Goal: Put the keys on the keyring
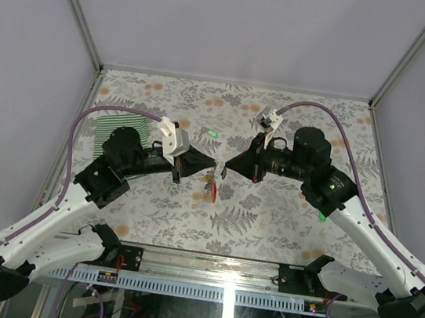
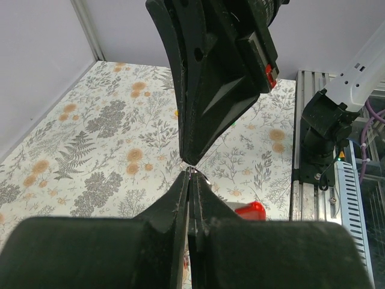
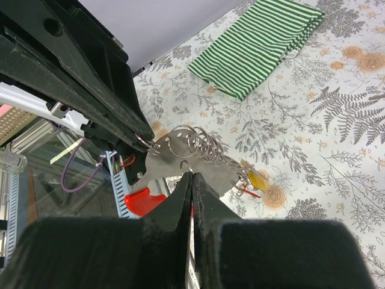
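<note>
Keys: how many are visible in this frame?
2 for sure. A green key lies loose on the table. A yellow key hangs at the end of the keyring, pinched between left tool and right tool. Others may be hidden there.

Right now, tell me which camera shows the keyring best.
The right wrist view: the keyring sits mid-frame, its wire rings, grey strip and red part distinct. The left wrist view shows only its red part; the top view a tiny cluster.

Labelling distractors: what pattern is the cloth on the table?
Green-and-white stripes; the cloth shows best in the right wrist view.
</note>
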### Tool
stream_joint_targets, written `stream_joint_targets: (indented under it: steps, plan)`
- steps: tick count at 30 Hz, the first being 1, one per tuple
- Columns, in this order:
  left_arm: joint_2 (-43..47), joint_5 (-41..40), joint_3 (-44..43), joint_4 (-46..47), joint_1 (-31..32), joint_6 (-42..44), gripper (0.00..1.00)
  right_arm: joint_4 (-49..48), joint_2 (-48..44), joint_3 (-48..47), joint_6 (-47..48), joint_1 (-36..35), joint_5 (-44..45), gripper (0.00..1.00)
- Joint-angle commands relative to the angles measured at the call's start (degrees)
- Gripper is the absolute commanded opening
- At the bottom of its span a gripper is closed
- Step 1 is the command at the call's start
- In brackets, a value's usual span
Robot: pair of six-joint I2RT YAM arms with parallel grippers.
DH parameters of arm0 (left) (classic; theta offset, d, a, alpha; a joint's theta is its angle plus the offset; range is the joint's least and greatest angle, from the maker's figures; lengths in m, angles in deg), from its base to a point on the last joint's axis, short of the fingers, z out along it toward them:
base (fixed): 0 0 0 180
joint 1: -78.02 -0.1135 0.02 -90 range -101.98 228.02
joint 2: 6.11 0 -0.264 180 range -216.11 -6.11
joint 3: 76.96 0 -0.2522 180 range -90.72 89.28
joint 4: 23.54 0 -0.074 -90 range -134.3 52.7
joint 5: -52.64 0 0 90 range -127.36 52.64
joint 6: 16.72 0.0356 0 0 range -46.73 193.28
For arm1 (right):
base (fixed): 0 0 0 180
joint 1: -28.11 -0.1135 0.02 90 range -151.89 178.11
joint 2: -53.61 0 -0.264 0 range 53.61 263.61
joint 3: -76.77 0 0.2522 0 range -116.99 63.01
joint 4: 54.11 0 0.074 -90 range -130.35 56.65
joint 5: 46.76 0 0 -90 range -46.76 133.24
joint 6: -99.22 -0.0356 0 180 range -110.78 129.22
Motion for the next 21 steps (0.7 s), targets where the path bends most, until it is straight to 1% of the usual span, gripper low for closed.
stream_joint_targets:
  steps: [1, 7, 11, 14, 16, 21]
  plan:
    - [0.7, -2.1, -2.4, 3.6, 0.4, 0.0, 0.00, -3.9, -2.1, -2.7, 0.6, 0.0, 0.7, 0.00]
    - [0.2, -9.8, -1.7, 6.5, 0.4, -3.8, 0.00, -8.0, -3.5, -2.2, -0.7, -0.1, 4.8, 0.00]
    - [0.2, -13.5, -1.0, 8.9, 0.5, -5.6, 0.00, -12.0, -4.9, -0.4, -2.5, -1.2, 10.7, 0.00]
    - [0.6, -15.6, -0.3, 10.6, 0.5, -6.4, 0.00, -14.2, -5.2, 0.5, -2.0, -4.2, 16.3, 0.00]
    - [0.9, -16.8, -0.1, 10.9, 0.5, -6.9, 0.00, -16.2, -5.2, 1.3, -1.4, -7.3, 20.2, 0.00]
    - [1.8, -19.0, 0.8, 12.7, 0.4, -9.3, 0.00, -23.6, -5.2, 4.7, -1.0, -12.2, 28.1, 0.00]
